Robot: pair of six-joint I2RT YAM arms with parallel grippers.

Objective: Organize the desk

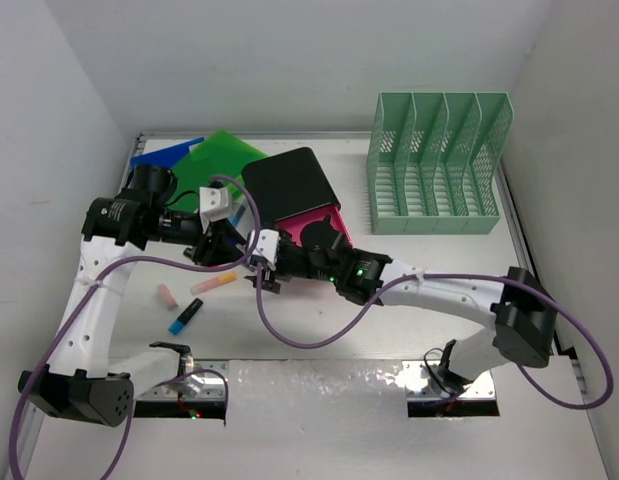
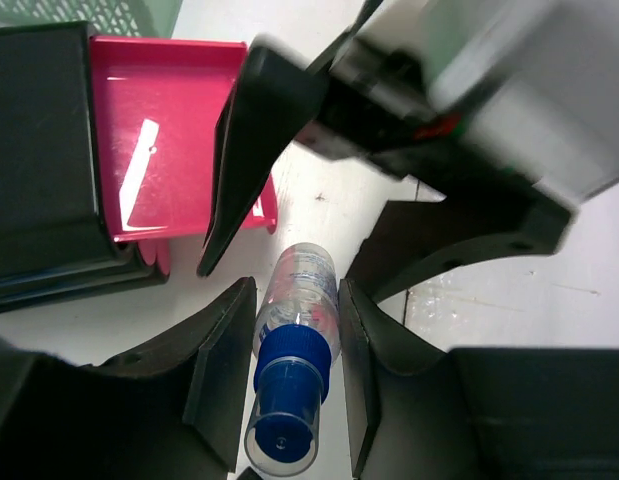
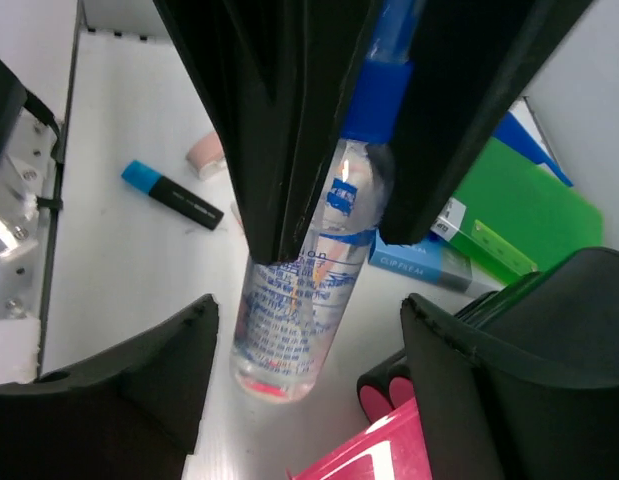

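The white desk point(image 1: 419, 335) carries a mint-green file rack point(image 1: 439, 165) at far right, a black drawer box point(image 1: 294, 185) mid-back, a green folder point(image 1: 217, 158) overlapping a blue folder point(image 1: 161, 155) at far left, and near the left front a small pink piece point(image 1: 167, 295), a pink-tipped marker point(image 1: 215, 283) and a blue-capped highlighter point(image 1: 184, 316)

Label print point(image 3: 274, 320) on the clear bottle point(image 3: 307, 262), too blurry for reading.

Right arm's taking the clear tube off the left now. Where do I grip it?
Grip the bare barrel of the clear tube, coming from its bottom end: the left gripper clamps the blue cap end, and the right gripper straddles the barrel, open.
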